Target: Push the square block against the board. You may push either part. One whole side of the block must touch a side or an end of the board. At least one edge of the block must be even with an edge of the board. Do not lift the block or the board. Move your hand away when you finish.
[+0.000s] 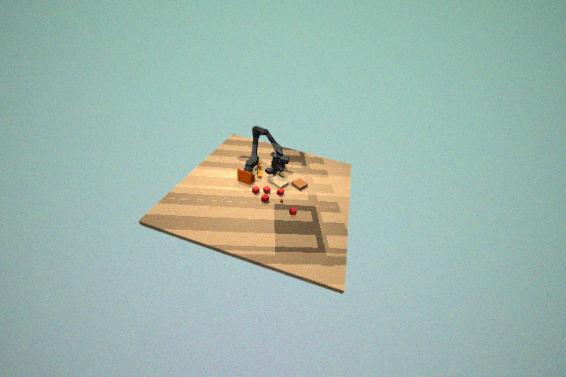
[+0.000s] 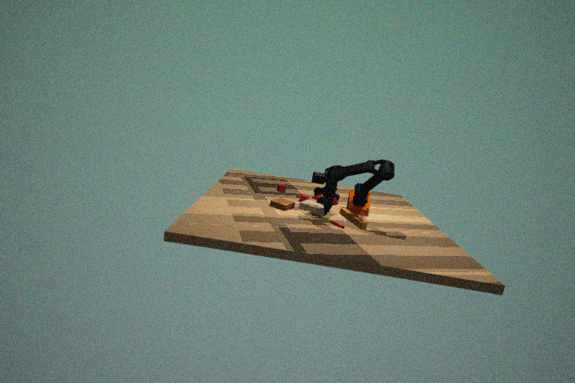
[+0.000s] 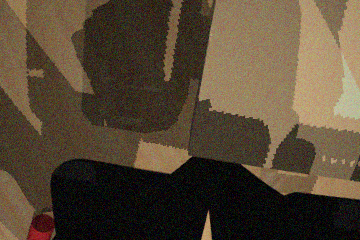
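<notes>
The square block (image 1: 299, 183) (image 2: 282, 203) is brown and lies flat on the table. The pale board (image 1: 278, 181) (image 2: 311, 207) (image 3: 253, 60) lies flat beside it, with a narrow gap between them in the top and exterior views. My gripper (image 2: 326, 213) (image 3: 209, 157) is shut and empty. It points down low on the arm-base side of the board, at the end away from the block. In the wrist view its fingertips lie by the board's near edge, close to a corner. Whether they touch the board or the table is not clear. The block is out of the wrist view.
A red rod (image 2: 337, 223) (image 3: 40, 228) lies near the gripper. Several red cubes lie in front of the board, one cube (image 1: 280, 191) close to it and another (image 1: 293, 210) farther out. An upright orange panel (image 1: 245, 176) and a yellow-orange bar (image 2: 353, 218) are near the arm base.
</notes>
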You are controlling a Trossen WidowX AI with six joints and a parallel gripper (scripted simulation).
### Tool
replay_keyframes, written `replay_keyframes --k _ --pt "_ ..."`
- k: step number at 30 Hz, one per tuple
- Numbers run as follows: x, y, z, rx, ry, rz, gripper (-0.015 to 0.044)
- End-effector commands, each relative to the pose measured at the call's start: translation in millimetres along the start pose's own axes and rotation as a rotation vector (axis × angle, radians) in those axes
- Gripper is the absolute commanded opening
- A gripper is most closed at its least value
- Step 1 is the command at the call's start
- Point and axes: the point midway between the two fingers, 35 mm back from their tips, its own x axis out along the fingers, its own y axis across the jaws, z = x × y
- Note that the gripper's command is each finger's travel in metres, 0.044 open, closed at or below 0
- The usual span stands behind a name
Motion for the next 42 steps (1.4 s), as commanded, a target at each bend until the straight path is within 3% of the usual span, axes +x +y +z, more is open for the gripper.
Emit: replay_keyframes --k 1,42 --pt "0.5 0.3 3.3 -0.004 0.003 0.001 0.0" --pt "0.1 2.8 13.3 -0.005 0.002 0.001 0.0"
